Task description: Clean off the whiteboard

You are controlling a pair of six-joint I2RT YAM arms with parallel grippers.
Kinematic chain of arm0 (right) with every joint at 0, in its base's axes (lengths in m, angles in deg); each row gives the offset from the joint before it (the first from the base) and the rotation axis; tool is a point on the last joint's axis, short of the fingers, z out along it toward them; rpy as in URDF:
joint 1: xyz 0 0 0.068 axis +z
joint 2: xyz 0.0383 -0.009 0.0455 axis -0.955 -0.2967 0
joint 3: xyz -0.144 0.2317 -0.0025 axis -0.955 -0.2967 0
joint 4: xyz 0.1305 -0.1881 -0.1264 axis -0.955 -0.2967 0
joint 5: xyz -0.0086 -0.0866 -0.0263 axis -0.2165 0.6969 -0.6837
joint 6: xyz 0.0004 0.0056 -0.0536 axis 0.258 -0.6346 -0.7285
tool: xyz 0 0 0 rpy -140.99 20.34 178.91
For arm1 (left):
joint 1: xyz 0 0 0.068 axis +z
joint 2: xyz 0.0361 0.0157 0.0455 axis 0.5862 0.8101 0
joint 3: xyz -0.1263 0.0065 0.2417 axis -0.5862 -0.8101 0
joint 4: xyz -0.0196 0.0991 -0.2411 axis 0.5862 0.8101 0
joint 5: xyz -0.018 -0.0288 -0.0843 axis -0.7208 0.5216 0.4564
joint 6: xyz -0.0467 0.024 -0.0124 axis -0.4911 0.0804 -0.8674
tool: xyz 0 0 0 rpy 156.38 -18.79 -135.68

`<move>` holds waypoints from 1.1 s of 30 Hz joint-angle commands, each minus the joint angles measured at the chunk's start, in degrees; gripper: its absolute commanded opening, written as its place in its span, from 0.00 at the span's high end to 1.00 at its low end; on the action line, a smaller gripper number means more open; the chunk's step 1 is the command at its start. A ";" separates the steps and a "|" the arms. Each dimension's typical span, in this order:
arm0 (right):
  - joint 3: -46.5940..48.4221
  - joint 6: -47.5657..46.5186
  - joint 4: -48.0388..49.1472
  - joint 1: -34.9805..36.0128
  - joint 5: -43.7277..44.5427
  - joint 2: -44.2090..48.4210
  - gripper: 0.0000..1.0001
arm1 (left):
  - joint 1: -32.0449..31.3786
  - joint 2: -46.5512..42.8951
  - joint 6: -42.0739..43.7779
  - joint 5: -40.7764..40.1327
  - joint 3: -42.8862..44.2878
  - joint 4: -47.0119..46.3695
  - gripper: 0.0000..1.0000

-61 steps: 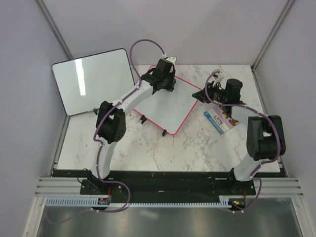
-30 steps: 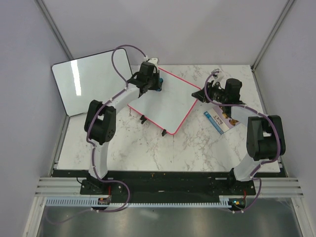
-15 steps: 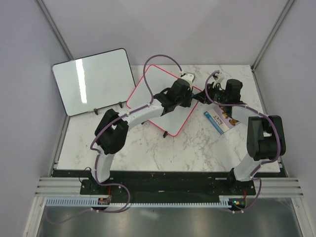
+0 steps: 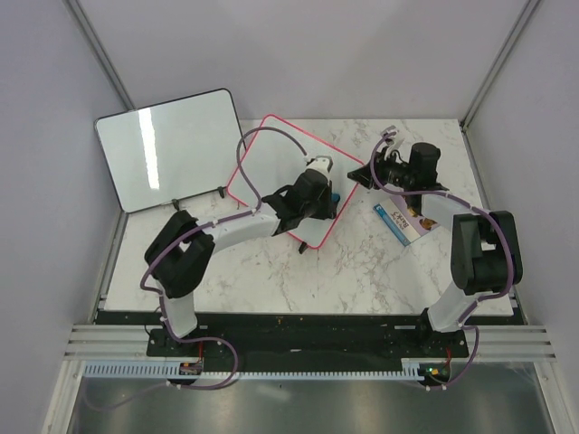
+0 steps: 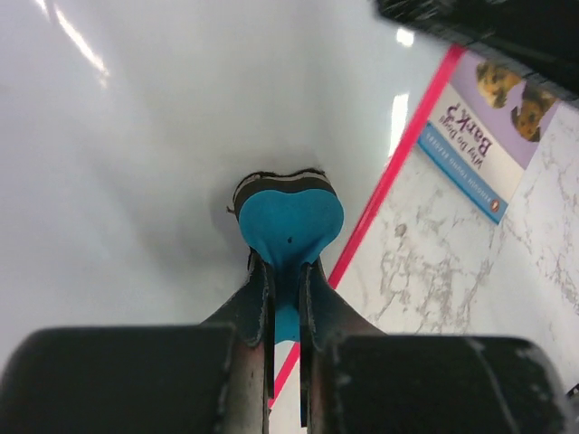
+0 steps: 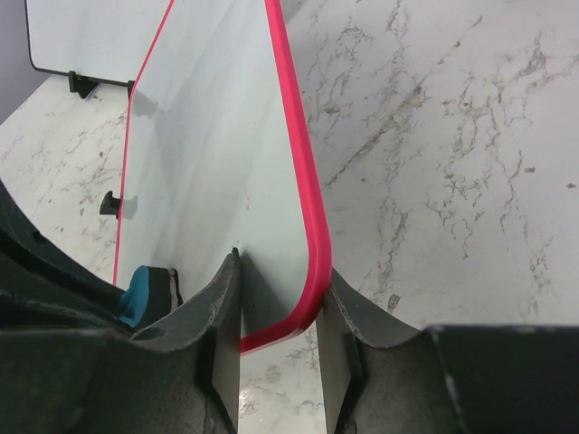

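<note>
The whiteboard (image 4: 271, 163), white with a pink-red frame, lies tilted on the marble table. Its surface shows no writing. My left gripper (image 4: 324, 197) is shut on a blue eraser (image 4: 334, 195) and presses it on the board near its right edge. In the left wrist view the eraser (image 5: 289, 217) sits on the white surface (image 5: 136, 136) beside the red frame, with my left gripper (image 5: 285, 271) clamped on it. My right gripper (image 4: 364, 174) is shut on the board's right corner; in the right wrist view my right gripper (image 6: 279, 298) clamps the red frame of the board (image 6: 208, 136).
A black-framed white board (image 4: 167, 149) leans at the back left and shows in the right wrist view (image 6: 90, 36). A small book (image 4: 403, 221) lies right of the whiteboard, under my right arm, and shows in the left wrist view (image 5: 488, 136).
My left gripper swept the eraser from the board's far edge across to its near right edge. The board shifted slightly. My right gripper stayed on the corner.
</note>
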 commanded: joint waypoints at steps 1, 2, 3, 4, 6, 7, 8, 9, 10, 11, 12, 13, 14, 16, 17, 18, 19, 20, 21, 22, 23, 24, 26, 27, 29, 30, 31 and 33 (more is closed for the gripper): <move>0.99 -11.82 1.23 2.40 1.84 0.42 1.00 | 6.14 -0.94 -3.88 -1.75 -9.52 12.90 0.98; 0.99 -11.82 1.14 2.40 1.93 0.51 1.00 | 8.06 -2.00 -3.70 -1.84 -11.00 12.64 0.98; 0.99 -11.91 1.05 2.49 2.01 0.51 1.00 | 8.95 -2.89 -3.61 -2.36 -11.54 12.64 0.98; 1.07 -11.91 1.05 2.49 2.02 0.59 1.00 | 9.74 -3.85 -3.27 -2.45 -11.98 12.55 0.98; 1.07 -12.09 0.87 2.58 2.19 0.60 1.00 | 11.94 -6.23 -3.09 -2.63 -12.95 12.55 0.98; 1.07 -12.17 0.79 2.58 2.19 0.60 1.00 | 12.56 -7.02 -2.65 -2.19 -13.12 12.46 0.98; 1.16 -12.17 0.79 2.58 2.19 0.51 1.00 | 13.17 -8.33 -2.30 -2.19 -13.30 12.11 0.98; 1.16 -12.26 0.61 2.58 2.19 0.51 1.00 | 13.18 -8.87 -1.95 -3.23 -13.13 12.28 0.98; 1.25 -12.35 0.44 2.67 2.19 0.51 1.00 | 13.27 -9.65 -1.33 -3.77 -13.13 12.29 0.98; 1.25 -12.35 0.35 2.76 2.10 0.42 1.00 | 13.35 -11.14 -1.33 -4.38 -13.30 12.81 0.98; 1.42 -12.52 0.08 2.76 2.10 0.42 1.00 | 13.44 -12.11 -1.33 -5.34 -13.48 13.16 0.98; 1.42 -12.70 0.00 2.67 2.10 0.42 1.00 | 13.62 -12.99 -1.42 -5.70 -13.65 13.60 0.98; 1.51 -12.79 -0.27 2.58 2.02 0.42 1.00 | 13.97 -13.96 -1.68 -6.31 -14.35 14.91 0.98; 1.78 -12.96 -0.62 2.76 2.02 0.24 1.00 | 14.67 -17.56 -2.38 -7.72 -16.36 16.32 0.98; 1.86 -13.05 -1.14 2.67 1.93 0.24 1.00 | 15.80 -19.05 -2.82 -8.25 -17.34 17.72 0.98; 2.21 -13.23 -1.50 2.67 1.75 0.07 1.00 | 16.51 -22.11 -3.52 -8.95 -18.39 18.52 0.98; 2.48 -13.32 -1.85 2.67 1.58 0.07 1.00 | 18.17 -24.06 -4.13 -9.30 -20.75 19.13 0.96; 3.09 -13.58 -2.90 2.67 0.97 -0.11 1.00 | 19.06 -25.82 -4.58 -9.22 -21.99 20.10 0.93; 3.36 -13.58 -3.25 2.67 0.70 -0.37 1.00 | 19.85 -29.66 -4.93 -9.05 -23.13 20.28 0.87; 3.62 -13.58 -3.78 2.67 0.26 -0.55 1.00 | 21.34 -31.53 -5.11 -8.96 -25.32 20.63 0.83; 4.23 -13.58 -4.05 2.67 -0.26 -0.72 1.00 | 21.96 -33.29 -5.37 -8.87 -26.21 20.90 0.77; 4.50 -13.67 -4.40 2.84 -0.88 -0.98 1.00 | 22.49 -36.70 -5.72 -8.69 -27.01 21.68 0.67; 5.55 -14.54 -6.41 2.76 -1.32 -1.16 1.00 | 23.99 -39.27 -6.68 -8.87 -28.59 23.09 0.49; 5.99 -14.98 -7.20 2.76 -1.67 -1.16 1.00 | 24.25 -40.15 -6.95 -9.13 -29.03 24.66 0.45; 7.57 -16.12 -10.02 2.84 -1.76 -1.16 1.00 | 24.78 -41.39 -7.83 -9.92 -29.91 26.08 0.36; 8.01 -16.65 -11.33 2.84 -1.68 -1.08 1.00 | 24.96 -41.30 -8.01 -9.84 -30.26 26.87 0.33; 8.10 -16.74 -12.13 2.84 -1.59 -0.81 1.00 | 25.48 -40.26 -8.53 -9.92 -30.53 27.48 0.30; 7.84 -16.83 -12.57 2.85 -1.59 -0.11 1.00 | 26.01 -38.59 -9.15 -9.13 -30.27 28.28 0.21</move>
